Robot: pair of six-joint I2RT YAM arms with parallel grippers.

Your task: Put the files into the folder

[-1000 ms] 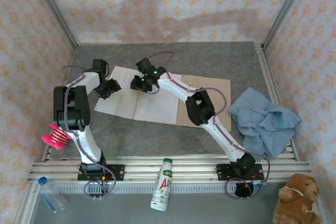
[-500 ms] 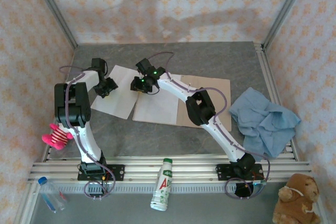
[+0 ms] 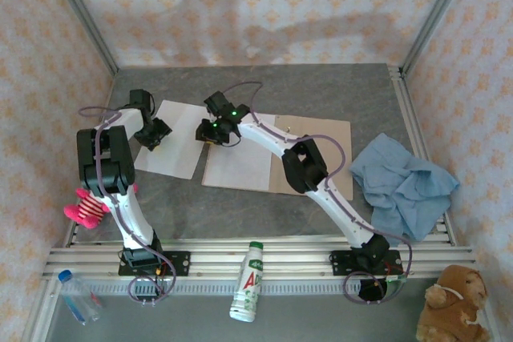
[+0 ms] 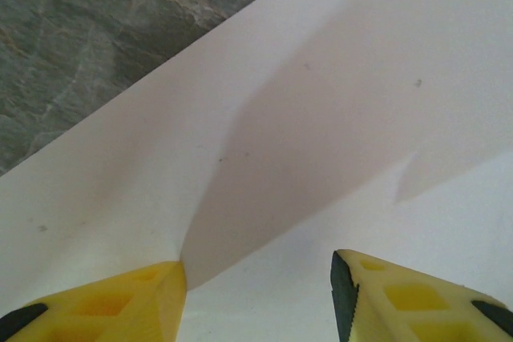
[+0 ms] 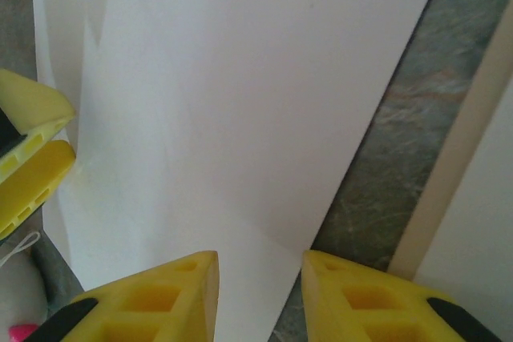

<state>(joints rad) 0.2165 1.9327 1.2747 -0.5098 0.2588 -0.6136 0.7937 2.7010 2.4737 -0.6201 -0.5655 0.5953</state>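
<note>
Roughly, the job looks half done. The folder (image 3: 321, 154) lies open on the table (image 3: 321, 90), and the white face on its left half (image 3: 240, 162) appears to be one of the files already laid inside, though it could be the pale inner leaf. The other sheet (image 3: 172, 150) lies flat on the table just left of the folder, with a strip of bare table between them in the right wrist view. That sheet has yet to be carried across, and the cover is not yet closed. The left jaws hover over the sheet's far left part, their yellow fingers (image 4: 120, 302) about half apart with nothing seen between them. The right jaws sit over the sheet's right edge near the folder, their fingers (image 5: 160, 294) a little apart and also holding nothing that shows. Whether either pair touches the paper cannot be told. A soft fold or shadow crosses the sheet in the left wrist view, and which it is stays unclear. The right arm covers part of the folder's middle, so the spine cannot be made out.
</note>
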